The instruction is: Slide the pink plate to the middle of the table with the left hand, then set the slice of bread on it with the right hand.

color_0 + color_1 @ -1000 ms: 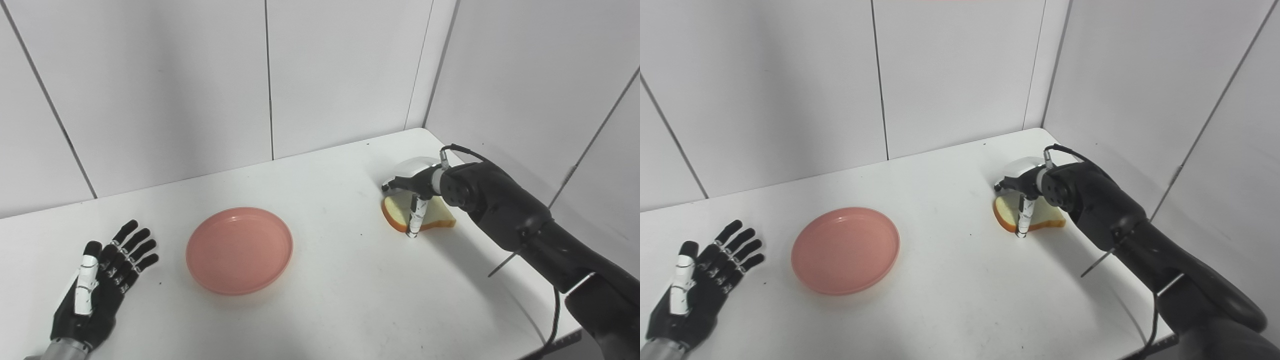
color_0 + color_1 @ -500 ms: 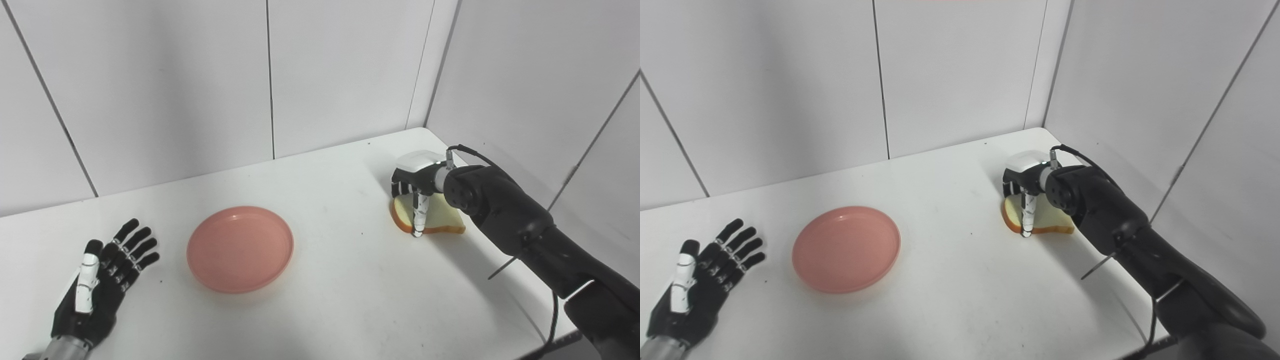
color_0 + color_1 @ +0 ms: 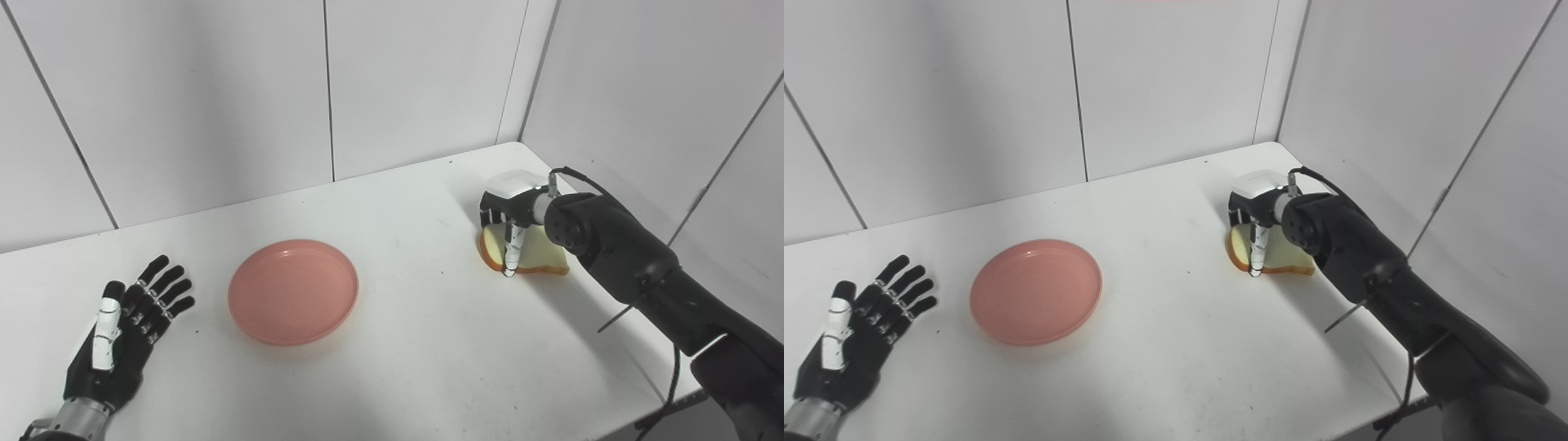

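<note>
The right hand is positioned over the slice of bread, fingers curled onto it; a secure hold cannot be confirmed. The left hand lies open and empty beside the pink plate.

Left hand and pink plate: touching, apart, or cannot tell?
Apart. The left eye view shows bare table between the left hand's fingertips and the pink plate's rim.

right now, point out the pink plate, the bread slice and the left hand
pink plate (image 3: 293,291), left eye view, middle of its bare inner surface
bread slice (image 3: 542,252), left eye view, pale crumb right of the thumb
left hand (image 3: 851,340), right eye view, its palm
</note>
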Motion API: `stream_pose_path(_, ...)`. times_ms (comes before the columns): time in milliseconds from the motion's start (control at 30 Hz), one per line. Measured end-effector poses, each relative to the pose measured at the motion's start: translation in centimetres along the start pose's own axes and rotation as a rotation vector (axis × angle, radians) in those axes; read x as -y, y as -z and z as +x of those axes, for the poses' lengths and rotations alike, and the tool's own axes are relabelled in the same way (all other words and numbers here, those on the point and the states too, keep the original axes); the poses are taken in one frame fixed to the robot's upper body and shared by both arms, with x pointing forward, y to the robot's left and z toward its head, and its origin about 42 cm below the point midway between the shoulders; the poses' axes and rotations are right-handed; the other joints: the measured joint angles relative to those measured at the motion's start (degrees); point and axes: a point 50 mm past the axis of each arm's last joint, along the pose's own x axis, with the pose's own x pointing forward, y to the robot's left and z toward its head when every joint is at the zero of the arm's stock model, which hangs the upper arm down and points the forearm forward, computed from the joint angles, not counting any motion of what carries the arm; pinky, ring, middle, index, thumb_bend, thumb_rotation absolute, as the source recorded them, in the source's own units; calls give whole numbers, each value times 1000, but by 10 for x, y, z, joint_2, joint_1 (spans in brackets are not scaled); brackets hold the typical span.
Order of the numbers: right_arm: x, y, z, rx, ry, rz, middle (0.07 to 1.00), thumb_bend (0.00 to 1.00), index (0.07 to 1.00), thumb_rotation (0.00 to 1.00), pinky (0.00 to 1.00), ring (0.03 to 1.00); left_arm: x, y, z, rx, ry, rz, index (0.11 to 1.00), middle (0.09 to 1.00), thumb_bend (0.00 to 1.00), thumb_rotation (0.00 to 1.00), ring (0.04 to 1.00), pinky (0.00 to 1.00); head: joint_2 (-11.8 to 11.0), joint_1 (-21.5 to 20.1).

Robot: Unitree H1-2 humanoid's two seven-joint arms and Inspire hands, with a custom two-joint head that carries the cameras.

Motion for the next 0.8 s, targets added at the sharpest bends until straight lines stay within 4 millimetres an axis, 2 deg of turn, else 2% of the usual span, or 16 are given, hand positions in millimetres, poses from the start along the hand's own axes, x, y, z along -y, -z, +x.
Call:
stream_pose_path(167,22,-20,-11,69,81,-14,501,520,490,0,441,415,-2,1,4,-1,-8,6,903,912,787,951,897,861,-8,11)
stream_pose_path(233,33,-32,-14,105,117,-10,484,519,509,0,409,399,-1,1,5,-1,-14,9,904,912,785,946,897,863,-12,18)
stream_pose_path(300,42,-44,-14,137,142,-3,502,518,503,0,406,405,1,2,6,-1,-13,9,909,916,776,954,903,872,-17,28)
stream_pose_path(433,62,-76,-12,210,168,-1,512,516,507,0,411,404,6,2,10,2,-27,16,913,918,767,990,907,880,-24,48)
stream_pose_path(533,73,-100,-11,270,191,12,482,510,550,0,363,375,14,3,14,5,-35,19,924,928,758,1000,919,897,-31,72)
stream_pose_path(633,78,-119,-10,318,202,16,461,508,558,0,315,361,22,4,18,3,-28,21,931,935,753,1000,931,923,-35,95)
stream_pose_path(700,81,-133,-12,356,204,6,457,507,558,0,306,359,26,5,20,4,-30,17,934,939,751,1000,938,936,-35,95)
stream_pose_path(800,88,-149,-13,394,208,1,473,508,554,0,320,362,30,6,22,4,-29,11,938,945,747,1000,947,949,-41,134)
